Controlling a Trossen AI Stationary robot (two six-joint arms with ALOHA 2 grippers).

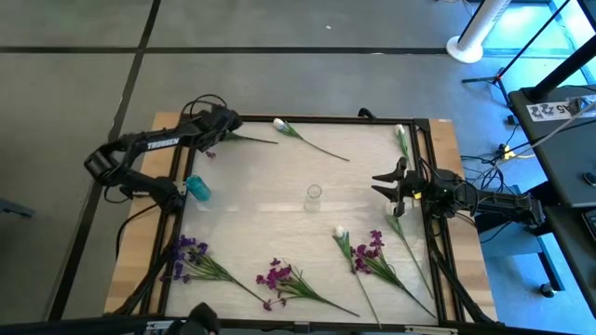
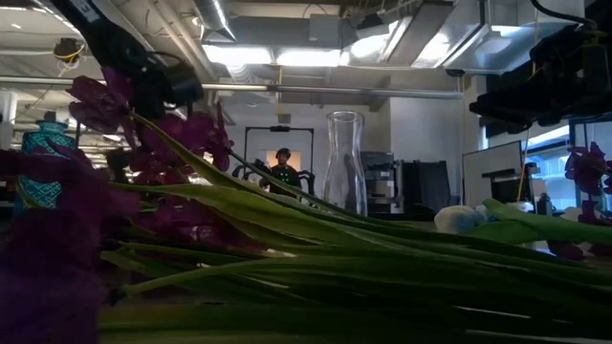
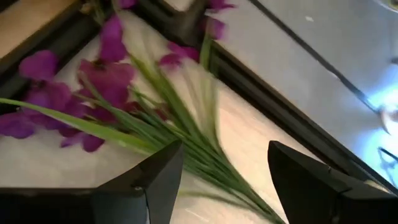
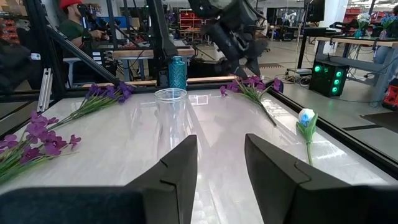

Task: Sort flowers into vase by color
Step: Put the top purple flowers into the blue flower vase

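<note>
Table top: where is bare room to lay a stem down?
Bare table: between the teal vase and clear vase, and right of the clear vase toward the right claw. Crowded: the front edge with purple flowers and a white tulip.

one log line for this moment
left claw: open over purple flower, far-left corner | right claw: open, empty, right edge | clear vase: centre, empty

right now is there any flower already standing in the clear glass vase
No, the clear glass vase is empty in the right wrist view, and the purple flowers and the white tulip lie flat on the table around it.
</note>
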